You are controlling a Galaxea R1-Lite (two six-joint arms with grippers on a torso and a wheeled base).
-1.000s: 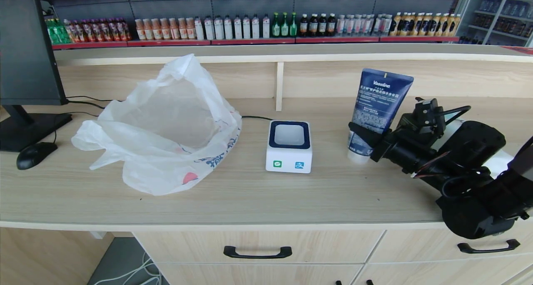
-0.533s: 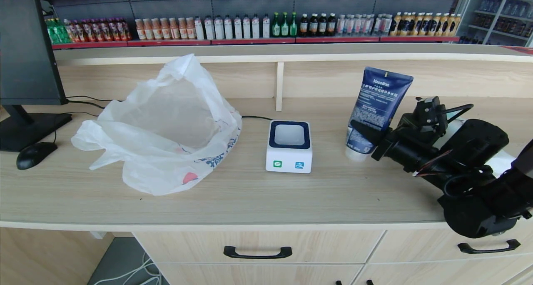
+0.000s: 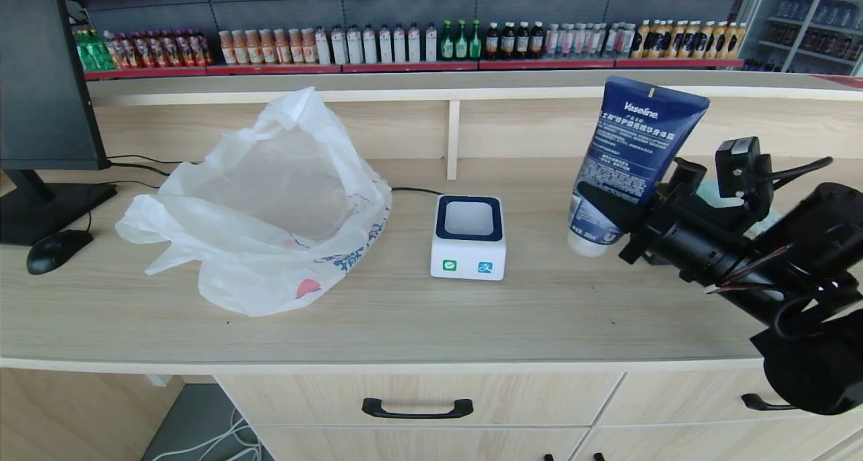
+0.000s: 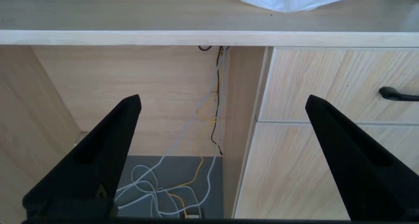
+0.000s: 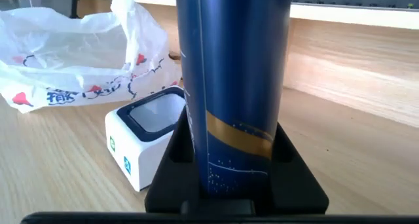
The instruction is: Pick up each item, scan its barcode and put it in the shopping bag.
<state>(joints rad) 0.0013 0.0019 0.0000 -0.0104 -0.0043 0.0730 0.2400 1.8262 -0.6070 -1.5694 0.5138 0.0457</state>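
The right gripper (image 3: 634,193) is clamped on the lower part of a dark blue tube (image 3: 634,144), one finger across its front and the other behind it. The tube is held cap end down and flat crimped end up, its top leaning a little to the right. The white cap sits low over the counter (image 3: 404,313); I can't make out whether it touches the wood. From the right wrist view, the gripper (image 5: 232,178) hugs the tube (image 5: 236,67) just below its gold band.

Just left of the tube, and apart from it, stands the white barcode scanner (image 3: 468,235) with its dark-framed window facing up. Further left lies the shopping bag (image 3: 270,198), a thin white plastic one slumped open on the counter. At the far left are a monitor (image 3: 40,70) and a black mouse (image 3: 57,251).

The left gripper (image 4: 222,165) hangs below the counter edge with its fingers wide apart and nothing between them, facing the open space under the counter, where loose cables (image 4: 177,191) lie.

Behind the counter, far back, runs a shelf of bottles (image 3: 404,43).
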